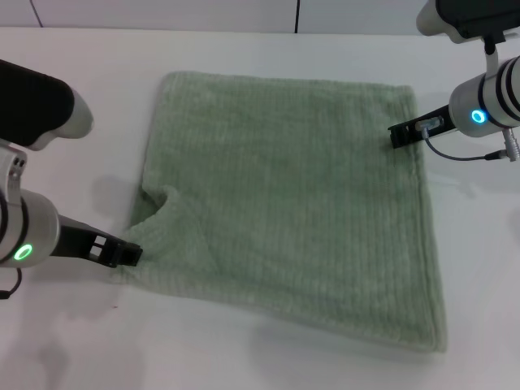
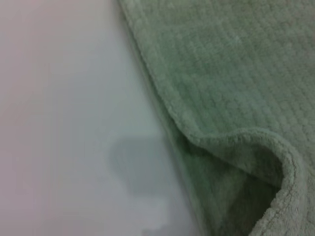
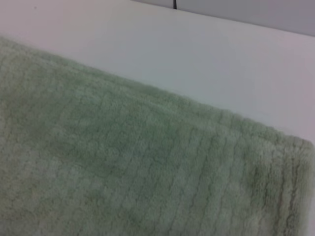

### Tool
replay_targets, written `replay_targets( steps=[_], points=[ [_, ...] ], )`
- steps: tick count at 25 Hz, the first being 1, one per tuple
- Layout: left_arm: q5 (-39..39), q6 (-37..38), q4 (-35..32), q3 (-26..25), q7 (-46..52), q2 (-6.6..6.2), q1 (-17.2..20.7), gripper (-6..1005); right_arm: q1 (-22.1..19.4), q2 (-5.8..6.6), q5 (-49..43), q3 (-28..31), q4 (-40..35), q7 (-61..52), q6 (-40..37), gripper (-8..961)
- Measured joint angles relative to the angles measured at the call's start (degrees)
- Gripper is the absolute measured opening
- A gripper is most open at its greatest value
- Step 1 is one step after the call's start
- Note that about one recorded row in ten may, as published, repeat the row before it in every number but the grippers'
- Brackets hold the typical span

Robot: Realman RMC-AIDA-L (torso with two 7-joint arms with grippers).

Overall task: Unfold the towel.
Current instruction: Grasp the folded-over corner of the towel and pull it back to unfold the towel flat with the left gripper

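The pale sage-green towel [image 1: 292,203] lies spread almost flat on the white table [image 1: 97,89], and a pucker rises near its near-left corner [image 1: 166,203]. My left gripper [image 1: 130,253] is low at that near-left corner, opening at the towel's edge. In the left wrist view the towel [image 2: 231,73] shows a curled, raised edge beside bare table. My right gripper [image 1: 396,134] sits at the towel's right edge, close to the far-right corner. The right wrist view shows the flat towel [image 3: 123,167] and its hemmed far edge.
The white table surrounds the towel on all sides. A wall with a dark vertical seam [image 1: 297,15] runs along the far edge. A grey cable [image 1: 455,156] hangs under my right wrist.
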State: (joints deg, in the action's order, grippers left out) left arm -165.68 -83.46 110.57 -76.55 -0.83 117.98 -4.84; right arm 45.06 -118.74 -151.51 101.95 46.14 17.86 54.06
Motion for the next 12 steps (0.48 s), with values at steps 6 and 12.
replay_targets(
  steps=[6, 12],
  points=[
    [0.0, -1.38, 0.31, -1.26, 0.26, -0.03, 0.57, 751, 0.05, 0.0, -0.06, 0.0, 0.0, -0.07, 0.09, -1],
    [0.01, -3.09, 0.56, -1.34, 1.88, -0.03, 0.72, 767, 0.05, 0.0, -0.14, 0.0, 0.0, -0.12, 0.58, -1]
  ],
)
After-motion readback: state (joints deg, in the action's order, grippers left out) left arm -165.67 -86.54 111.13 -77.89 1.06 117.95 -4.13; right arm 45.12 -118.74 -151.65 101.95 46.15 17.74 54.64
